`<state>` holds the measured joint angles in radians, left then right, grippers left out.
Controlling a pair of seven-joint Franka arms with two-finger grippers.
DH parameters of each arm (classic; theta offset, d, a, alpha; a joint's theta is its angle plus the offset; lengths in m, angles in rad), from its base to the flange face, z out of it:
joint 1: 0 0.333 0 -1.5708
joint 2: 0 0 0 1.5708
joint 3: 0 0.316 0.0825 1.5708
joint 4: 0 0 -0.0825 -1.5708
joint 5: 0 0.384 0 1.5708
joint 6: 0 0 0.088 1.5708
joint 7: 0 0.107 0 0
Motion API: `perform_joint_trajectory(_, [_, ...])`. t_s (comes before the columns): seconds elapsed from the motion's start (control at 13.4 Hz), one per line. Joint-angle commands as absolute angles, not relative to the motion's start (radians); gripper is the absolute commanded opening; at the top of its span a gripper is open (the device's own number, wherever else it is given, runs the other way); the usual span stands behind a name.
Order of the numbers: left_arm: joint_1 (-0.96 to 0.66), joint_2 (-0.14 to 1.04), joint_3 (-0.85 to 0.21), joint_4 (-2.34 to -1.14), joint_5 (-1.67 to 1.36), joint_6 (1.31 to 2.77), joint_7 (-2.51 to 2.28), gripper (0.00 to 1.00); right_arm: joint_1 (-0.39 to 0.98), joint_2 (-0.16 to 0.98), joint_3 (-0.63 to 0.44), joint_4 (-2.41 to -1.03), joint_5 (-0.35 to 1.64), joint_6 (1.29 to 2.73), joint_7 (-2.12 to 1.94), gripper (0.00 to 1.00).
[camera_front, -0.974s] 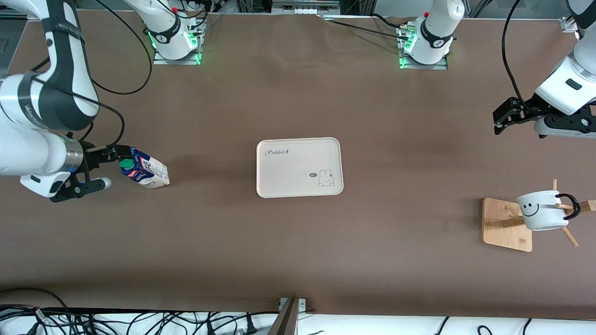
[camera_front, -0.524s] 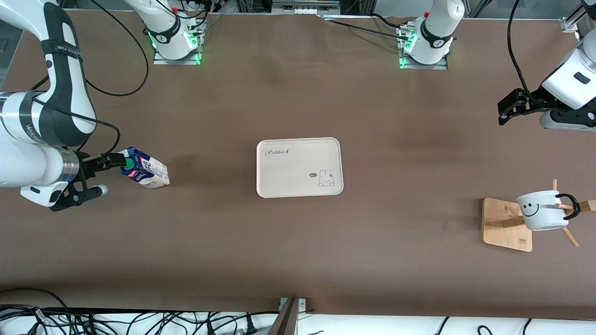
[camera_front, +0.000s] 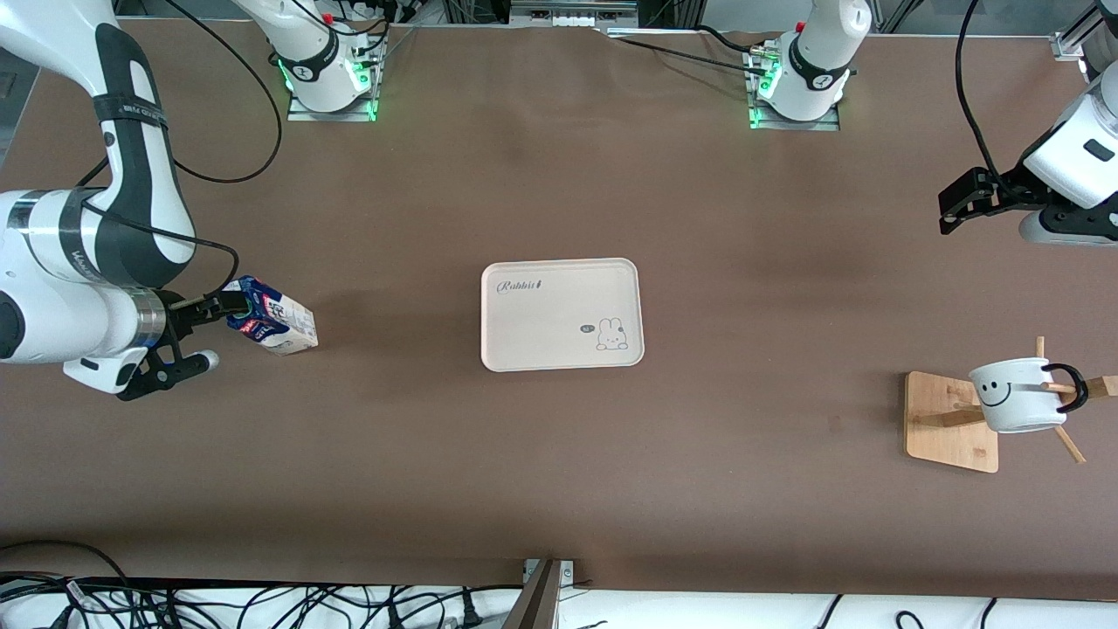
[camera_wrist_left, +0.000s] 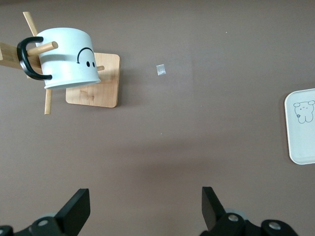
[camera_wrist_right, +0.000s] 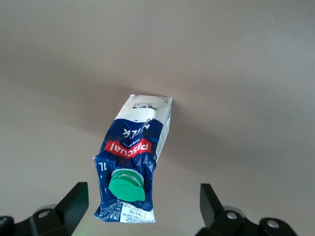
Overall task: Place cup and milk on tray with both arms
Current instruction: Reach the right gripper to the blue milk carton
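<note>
The milk point(camera_front: 272, 325) stands on the table toward the right arm's end, dark blue with a green cap point(camera_wrist_right: 127, 186). My right gripper point(camera_front: 208, 332) is open at the carton's top, which sits between its two spread fingers point(camera_wrist_right: 74, 204) without touching them. The tray point(camera_front: 562, 314) lies in the middle of the table. The cup point(camera_front: 1017, 395), white with a smiley face, hangs by its black handle on a wooden rack toward the left arm's end. My left gripper point(camera_front: 956, 201) hangs open over bare table, apart from the cup point(camera_wrist_left: 66, 56), nothing between its fingers.
The rack's wooden base point(camera_front: 948, 424) and its slanting pegs point(camera_front: 1067, 444) stand under and around the cup. A small scrap of tape point(camera_wrist_left: 160, 70) lies on the table between rack and tray. Cables run along the table's edge nearest the front camera.
My right gripper has shifted slightly along the milk's top, and one finger now covers the cap in the front view. My left gripper has drifted toward the left arm's end of the table.
</note>
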<state>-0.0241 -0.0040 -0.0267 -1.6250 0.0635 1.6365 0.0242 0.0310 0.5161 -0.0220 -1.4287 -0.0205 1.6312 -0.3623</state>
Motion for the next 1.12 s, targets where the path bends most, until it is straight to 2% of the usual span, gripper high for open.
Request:
perform_joint_trajectory(0.0, [-0.020, 0.011, -0.028, -1.591, 0.043, 1.614, 0.021, 1.00, 0.031, 0.511, -0.020, -1.439, -0.020, 1.624, -0.379, 1.00])
perform_joint_trajectory(1.05, [-0.023, 0.012, -0.028, -1.589, 0.034, 1.614, 0.021, 1.00, 0.031, 0.543, -0.014, -1.460, 0.025, 1.623, -0.364, 1.00])
